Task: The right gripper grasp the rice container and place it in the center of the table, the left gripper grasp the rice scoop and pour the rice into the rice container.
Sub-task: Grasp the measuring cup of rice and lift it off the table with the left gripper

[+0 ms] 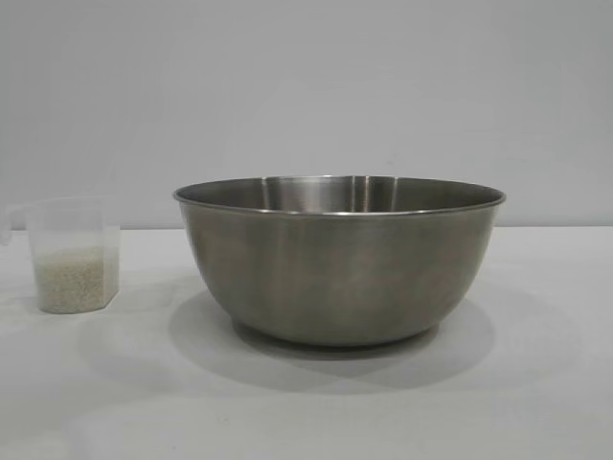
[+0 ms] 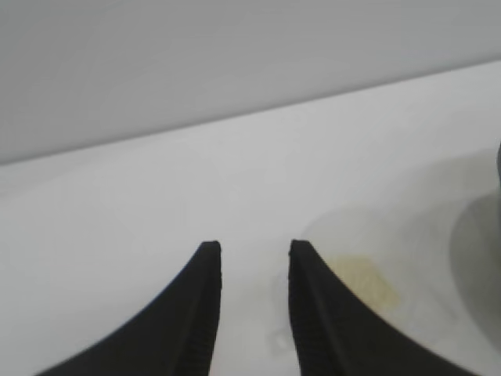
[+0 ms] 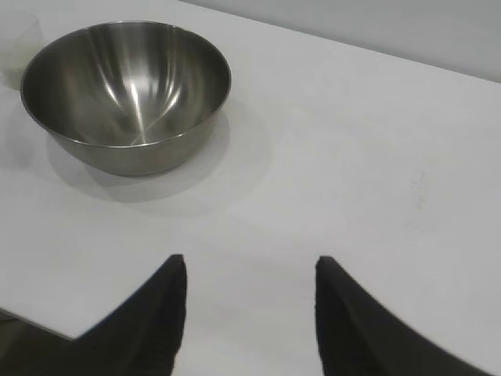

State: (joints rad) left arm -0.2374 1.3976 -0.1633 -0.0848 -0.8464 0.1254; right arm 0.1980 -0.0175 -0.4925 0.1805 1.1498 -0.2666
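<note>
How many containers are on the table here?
2: the rice container, empty, at the middle of the table, and the rice scoop holding rice, standing apart at its left in the exterior view.

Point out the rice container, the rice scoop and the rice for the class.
rice container [image 1: 340, 273], exterior view, on its brushed steel side.
rice scoop [image 1: 72, 225], exterior view, on its clear upper wall.
rice [image 1: 72, 280], exterior view, on the grains inside the scoop.

Steel rice container upright, empty, mid-table — rice scoop beside it, half-full of rice.
</note>
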